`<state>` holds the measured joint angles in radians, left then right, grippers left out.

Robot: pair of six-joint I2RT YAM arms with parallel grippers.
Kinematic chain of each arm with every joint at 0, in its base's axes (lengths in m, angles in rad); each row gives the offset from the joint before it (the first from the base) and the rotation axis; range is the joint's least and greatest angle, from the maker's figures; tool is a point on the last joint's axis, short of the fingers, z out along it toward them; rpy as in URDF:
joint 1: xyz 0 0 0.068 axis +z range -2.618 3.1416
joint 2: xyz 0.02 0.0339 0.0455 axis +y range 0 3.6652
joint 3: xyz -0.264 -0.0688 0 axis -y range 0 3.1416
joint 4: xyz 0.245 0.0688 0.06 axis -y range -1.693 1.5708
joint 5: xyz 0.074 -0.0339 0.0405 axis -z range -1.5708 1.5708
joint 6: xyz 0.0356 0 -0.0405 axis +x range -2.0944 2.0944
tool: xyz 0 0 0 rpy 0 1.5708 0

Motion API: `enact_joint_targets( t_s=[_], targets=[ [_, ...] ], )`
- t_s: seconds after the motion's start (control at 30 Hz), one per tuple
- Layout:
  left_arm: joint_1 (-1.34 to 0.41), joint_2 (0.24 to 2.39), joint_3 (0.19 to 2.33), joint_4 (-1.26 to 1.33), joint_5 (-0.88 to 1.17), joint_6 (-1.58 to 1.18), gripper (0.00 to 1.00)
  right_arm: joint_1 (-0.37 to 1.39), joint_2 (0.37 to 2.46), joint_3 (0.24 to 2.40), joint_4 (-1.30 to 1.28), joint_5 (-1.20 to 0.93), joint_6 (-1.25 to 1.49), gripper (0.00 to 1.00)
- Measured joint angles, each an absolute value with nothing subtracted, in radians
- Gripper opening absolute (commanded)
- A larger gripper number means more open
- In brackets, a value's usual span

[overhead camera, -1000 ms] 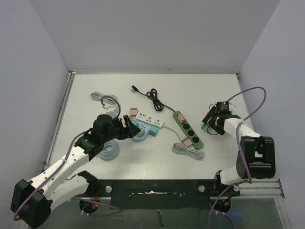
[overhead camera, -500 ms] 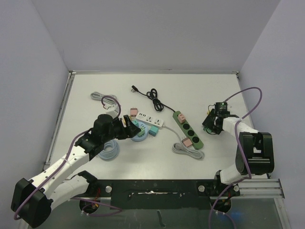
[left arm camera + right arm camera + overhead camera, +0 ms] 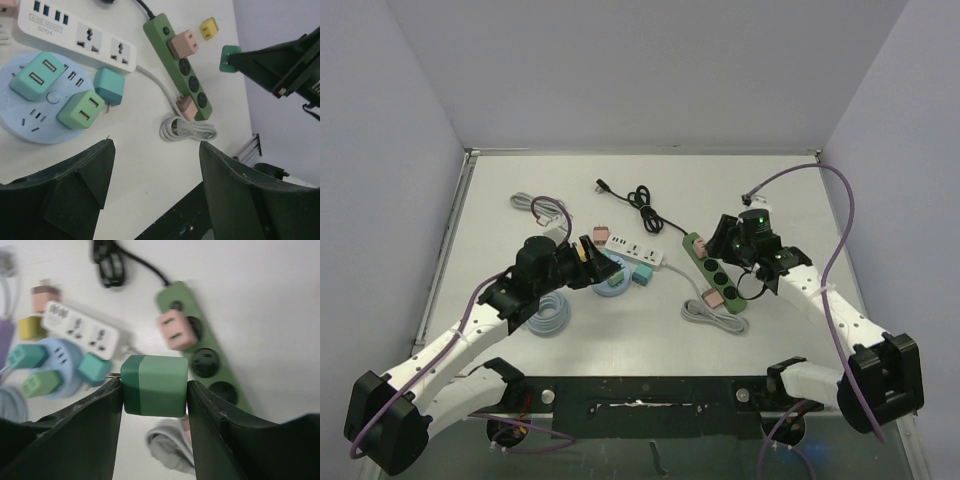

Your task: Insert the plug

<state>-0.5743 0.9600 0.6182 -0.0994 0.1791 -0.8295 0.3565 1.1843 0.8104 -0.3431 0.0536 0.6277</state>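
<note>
Green plug (image 3: pixel 155 385) sits pinched in the right gripper (image 3: pixel 723 240), that arm reaching left above the power strip (image 3: pixel 713 270) (a pink plug (image 3: pixel 175 329) sits in it). Left gripper (image 3: pixel 590 257) hangs wide open, arm stretched forward.

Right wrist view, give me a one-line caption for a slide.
Right gripper clamps a green plug cube; the green power strip with its pink adapter lies beyond.

White arms (image 3: pixel 450 345), black joints (image 3: pixel 533 265), purple cables (image 3: pixel 849 215)
</note>
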Motion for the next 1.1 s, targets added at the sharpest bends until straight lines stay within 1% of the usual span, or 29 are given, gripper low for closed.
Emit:
enact_joint_targets(
  t_s=[0.13,0.3,0.47,0.63,0.8,0.9,1.03,1.1],
  targets=[
    [-0.572,0.96,0.619,-0.004,0.197,-0.89,0.67,0.538,1.11,0.81,-0.253,0.027,0.593,0.45],
    [-0.567,0.96,0.617,0.123,0.207,-0.977,0.67,0.729,1.097,0.789,-0.121,-0.021,0.486,0.45],
    [-0.567,0.98,0.605,0.199,0.236,-1.016,0.67,0.809,1.11,0.778,-0.049,-0.079,0.368,0.46],
    [-0.567,1.042,0.595,0.221,0.324,-1.036,0.66,0.841,1.151,0.78,-0.012,-0.12,0.282,0.48],
    [-0.567,1.079,0.577,0.236,0.421,-1.074,0.61,0.841,1.219,0.805,-0.009,-0.15,0.239,0.48],
    [-0.567,1.092,0.57,0.237,0.451,-1.094,0.53,0.841,1.253,0.825,-0.011,-0.158,0.235,0.48],
    [-0.559,1.104,0.554,0.236,0.461,-1.102,0.4,0.841,1.265,0.83,-0.016,-0.162,0.235,0.48],
    [-0.556,1.11,0.546,0.236,0.469,-1.11,0.38,0.841,1.268,0.83,-0.017,-0.17,0.235,0.48]
  ],
)
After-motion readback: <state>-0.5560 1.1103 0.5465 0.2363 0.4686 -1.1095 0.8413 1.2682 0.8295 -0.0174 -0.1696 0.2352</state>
